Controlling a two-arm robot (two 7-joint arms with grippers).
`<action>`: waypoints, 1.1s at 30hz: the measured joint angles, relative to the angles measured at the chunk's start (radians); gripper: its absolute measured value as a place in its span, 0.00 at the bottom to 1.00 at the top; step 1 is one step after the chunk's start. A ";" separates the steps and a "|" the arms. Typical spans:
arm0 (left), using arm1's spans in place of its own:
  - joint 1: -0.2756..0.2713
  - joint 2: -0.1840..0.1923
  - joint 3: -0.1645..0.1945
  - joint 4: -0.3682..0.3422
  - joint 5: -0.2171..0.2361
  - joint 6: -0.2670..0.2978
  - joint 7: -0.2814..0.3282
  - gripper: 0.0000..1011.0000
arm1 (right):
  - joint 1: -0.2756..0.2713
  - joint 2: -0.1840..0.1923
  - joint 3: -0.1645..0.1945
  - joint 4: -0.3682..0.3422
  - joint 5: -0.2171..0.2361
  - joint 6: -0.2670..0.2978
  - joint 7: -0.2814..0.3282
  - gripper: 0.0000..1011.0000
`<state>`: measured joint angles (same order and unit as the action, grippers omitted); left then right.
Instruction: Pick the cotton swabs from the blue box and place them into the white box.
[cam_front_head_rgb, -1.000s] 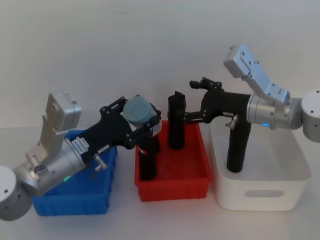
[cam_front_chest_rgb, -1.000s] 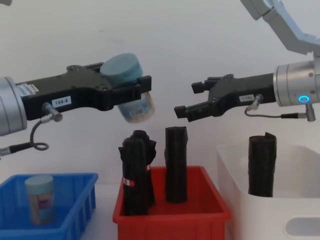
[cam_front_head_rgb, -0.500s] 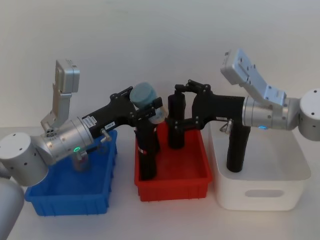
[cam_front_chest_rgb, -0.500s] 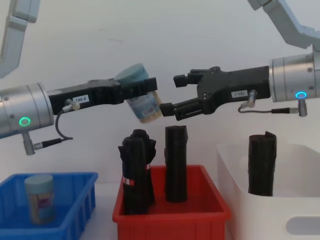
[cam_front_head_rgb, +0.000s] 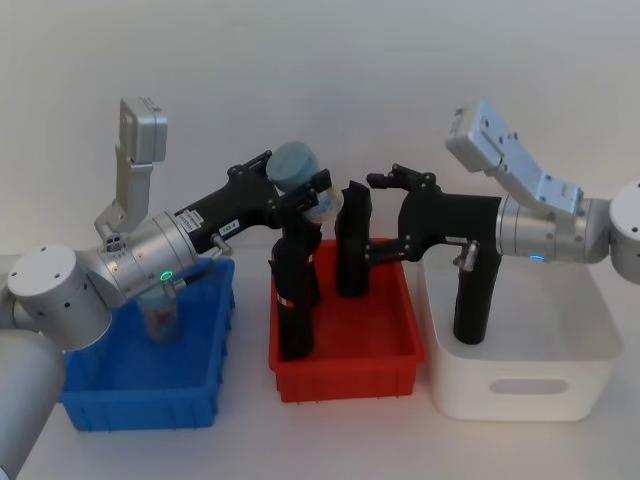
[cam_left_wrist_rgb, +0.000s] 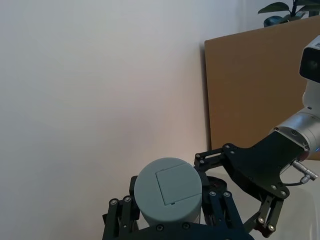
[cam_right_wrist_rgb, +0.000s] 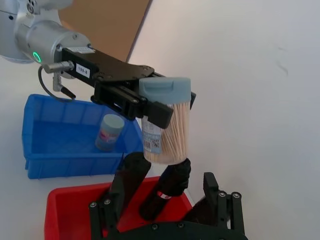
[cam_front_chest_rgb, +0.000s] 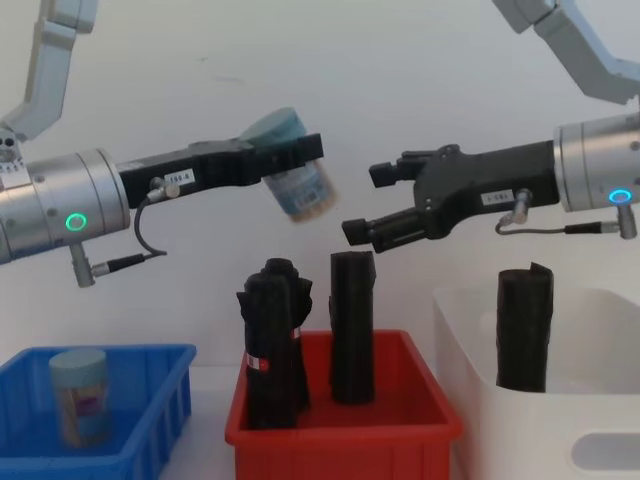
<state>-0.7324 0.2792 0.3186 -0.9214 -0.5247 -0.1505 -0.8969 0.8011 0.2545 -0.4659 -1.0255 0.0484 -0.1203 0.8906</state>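
A cotton swab tub (cam_front_chest_rgb: 300, 188) with a pale teal lid hangs tilted in the air above the red bin (cam_front_chest_rgb: 340, 436), and my left gripper (cam_front_chest_rgb: 297, 160) is shut on it. From above, the same tub (cam_front_head_rgb: 299, 170) sits in the left gripper (cam_front_head_rgb: 306, 196). My right gripper (cam_front_chest_rgb: 363, 203) is open just to the tub's right, at about the same height and apart from it. A second cotton swab tub (cam_front_chest_rgb: 79, 396) stands in the blue box (cam_front_chest_rgb: 150, 353) at the left. The white box (cam_front_head_rgb: 520, 386) stands at the right.
Three black rolled cylinders (cam_front_head_rgb: 295, 300) stand upright in the red bin (cam_front_head_rgb: 345, 376). Another black cylinder (cam_front_head_rgb: 475, 292) stands in the white box. A plain wall runs close behind the bins.
My left gripper has moved the tub to the right and tilted it further. The right gripper, which had come close to the tub, has drawn back to the right and stays open.
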 joint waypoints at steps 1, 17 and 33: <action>0.000 0.000 0.000 0.000 0.000 0.000 0.000 0.67 | -0.002 0.003 0.001 -0.002 -0.003 0.005 -0.004 0.99; 0.011 0.005 0.005 -0.039 -0.001 0.003 0.029 0.67 | -0.034 0.037 0.013 -0.055 -0.040 0.138 -0.103 0.99; -0.013 -0.016 0.027 -0.012 0.001 0.012 0.016 0.67 | -0.019 0.023 -0.003 -0.055 -0.036 0.147 -0.087 0.99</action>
<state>-0.7451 0.2632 0.3453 -0.9333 -0.5237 -0.1389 -0.8808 0.7821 0.2773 -0.4690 -1.0805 0.0126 0.0270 0.8034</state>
